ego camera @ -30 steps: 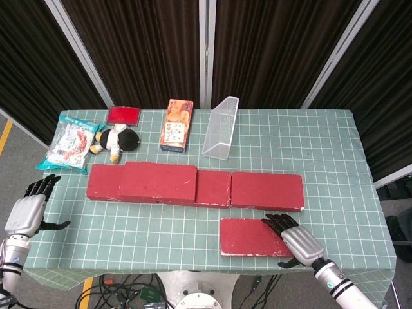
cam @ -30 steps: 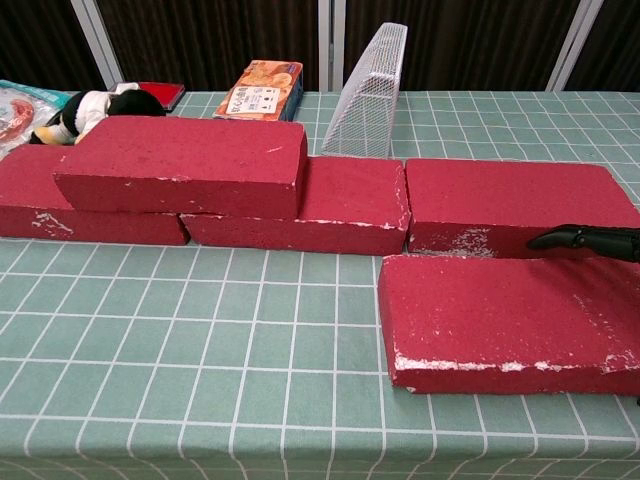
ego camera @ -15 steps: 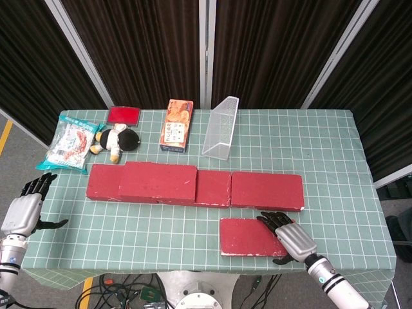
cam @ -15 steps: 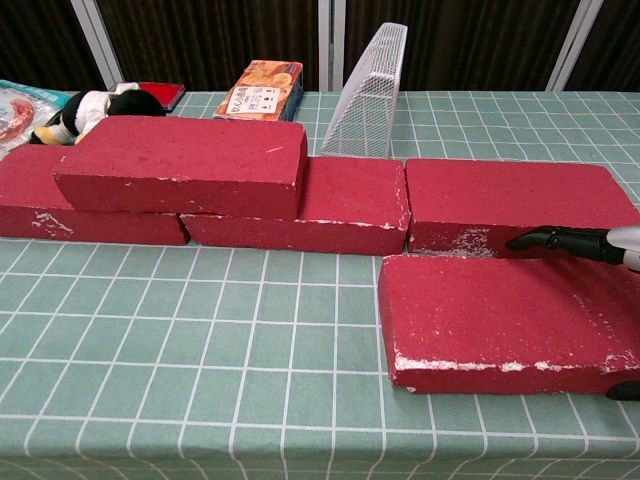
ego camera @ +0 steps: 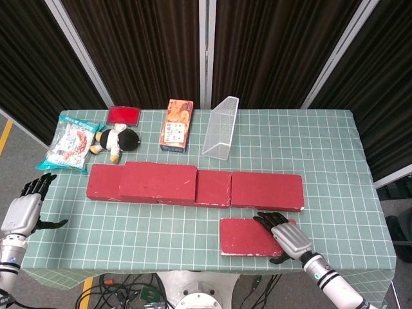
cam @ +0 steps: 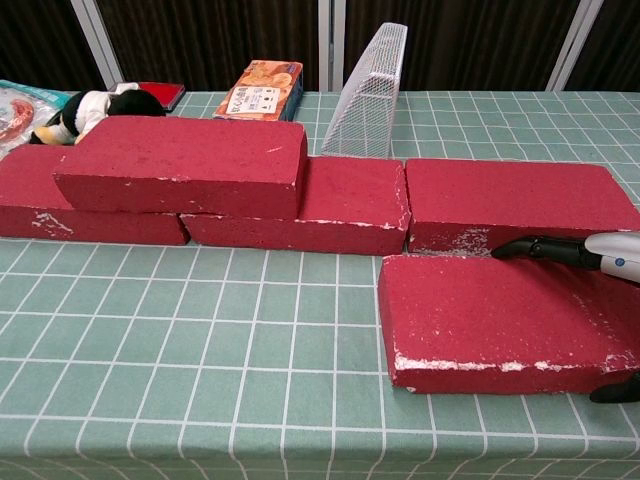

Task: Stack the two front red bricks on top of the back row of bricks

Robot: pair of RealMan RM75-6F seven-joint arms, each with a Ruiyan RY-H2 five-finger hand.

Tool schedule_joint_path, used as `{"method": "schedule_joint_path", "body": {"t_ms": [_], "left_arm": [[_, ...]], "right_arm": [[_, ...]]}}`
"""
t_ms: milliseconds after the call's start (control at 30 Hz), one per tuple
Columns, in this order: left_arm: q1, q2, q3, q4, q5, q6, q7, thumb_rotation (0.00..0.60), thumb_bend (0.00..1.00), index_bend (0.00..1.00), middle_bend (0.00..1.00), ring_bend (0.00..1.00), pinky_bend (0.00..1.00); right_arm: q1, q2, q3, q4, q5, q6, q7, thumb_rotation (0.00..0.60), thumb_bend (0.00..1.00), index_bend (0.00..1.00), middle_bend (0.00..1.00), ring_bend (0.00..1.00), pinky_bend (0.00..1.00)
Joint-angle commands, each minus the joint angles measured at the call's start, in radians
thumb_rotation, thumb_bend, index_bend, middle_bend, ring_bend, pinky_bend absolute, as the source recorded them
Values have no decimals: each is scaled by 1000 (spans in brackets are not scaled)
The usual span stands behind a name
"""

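Robot hands are working over a green gridded table (ego camera: 335,148): off its left edge the left hand (ego camera: 24,209) is hanging with fingers spread, holding nothing, while the back row of bricks (ego camera: 267,190) is already carrying one stacked brick (ego camera: 158,182) toward its left end. Near the front edge, right of centre, the right hand (ego camera: 286,236) is sliding further across the remaining front brick (ego camera: 248,236) than a second ago, fingers on top and thumb at the front edge, seemingly closing to lift it.

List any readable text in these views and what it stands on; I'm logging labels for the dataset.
No text can be read.
Orange box: print on its top face, too small and blurred.
Snack packet: printed pattern only, no letters to make out.
Red bricks, red flat case, wire rack, plush toy: no markings seen.
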Motion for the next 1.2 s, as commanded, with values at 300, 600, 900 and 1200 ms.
{"method": "schedule_joint_path", "body": {"t_ms": [300, 600, 900, 1200], "left_arm": [[9, 4, -7, 8, 11, -26, -16, 600, 19, 1, 0, 0, 0], [19, 3, -19, 14, 20, -26, -28, 600, 20, 1, 0, 0, 0], [27, 4, -26, 9, 19, -28, -24, 600, 19, 1, 0, 0, 0], [37, 14, -32, -2, 31, -22, -30, 600, 19, 2, 0, 0, 0]], "right_arm": [[1, -18, 1, 10, 30, 26, -22, 600, 3, 0, 74, 12, 47], [1, -12, -5, 9, 42, 41, -33, 600, 60, 35, 189, 124, 224], [-11, 13, -10, -8, -21, 94, 16, 600, 71, 90, 231, 163, 266], [11, 164, 53, -78, -78, 151, 175, 600, 71, 90, 232, 163, 268]]}}
